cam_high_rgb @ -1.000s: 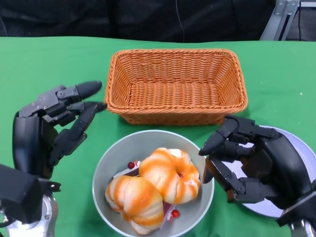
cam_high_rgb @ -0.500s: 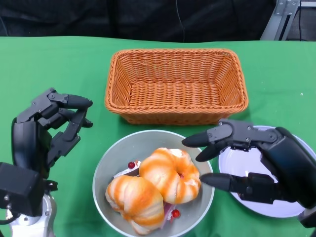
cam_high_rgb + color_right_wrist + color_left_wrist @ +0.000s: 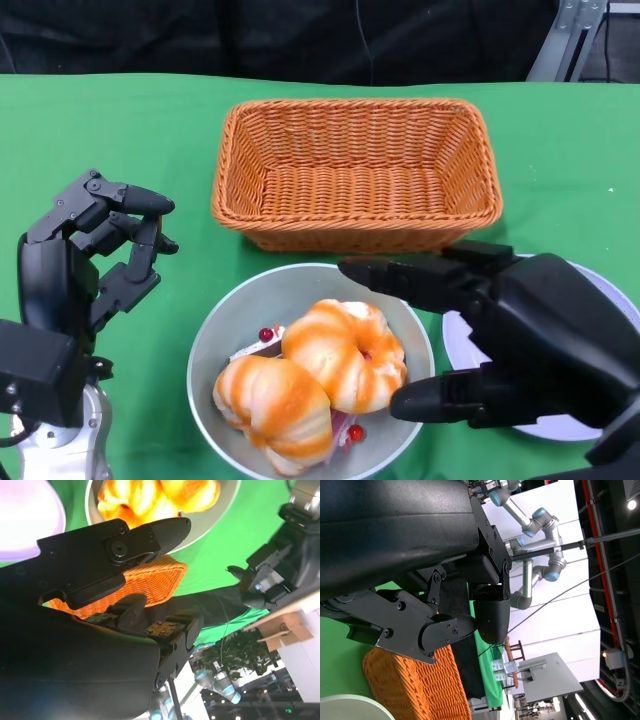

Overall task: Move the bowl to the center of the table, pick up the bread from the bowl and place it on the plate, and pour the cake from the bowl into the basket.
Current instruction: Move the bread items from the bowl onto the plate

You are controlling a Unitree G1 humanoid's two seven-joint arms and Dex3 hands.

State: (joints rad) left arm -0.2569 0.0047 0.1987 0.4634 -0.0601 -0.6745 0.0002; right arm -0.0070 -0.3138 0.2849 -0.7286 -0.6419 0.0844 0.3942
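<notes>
The grey bowl [image 3: 222,330] stands just in front of the orange wicker basket [image 3: 357,172], near the middle of the green table [image 3: 90,130]. In the bowl lie two orange-striped bread rolls: one roll [image 3: 345,355] on the side nearer the basket, the other roll [image 3: 275,405] farther from it. Under them a piece of cake [image 3: 262,345] with red berries shows only partly. The white plate [image 3: 470,345] lies to the right of the bowl, mostly covered by the right hand [image 3: 505,335].

The right hand holds nothing. Its fingers [image 3: 400,280] are spread wide, reaching over the bowl's rim on both sides of the nearer roll, and I cannot tell if they touch it. The left hand [image 3: 85,265] hangs left of the bowl, well apart from it, fingers loosely bent and grasping nothing.

My judgement is that the grasp on the bread comes next. The two rolls press against each other, so closing on one may drag the other, or push the bowl away. The lower finger is close to the rim and may catch it. A soft roll can also slip or be crushed, and the cake below may be disturbed.
</notes>
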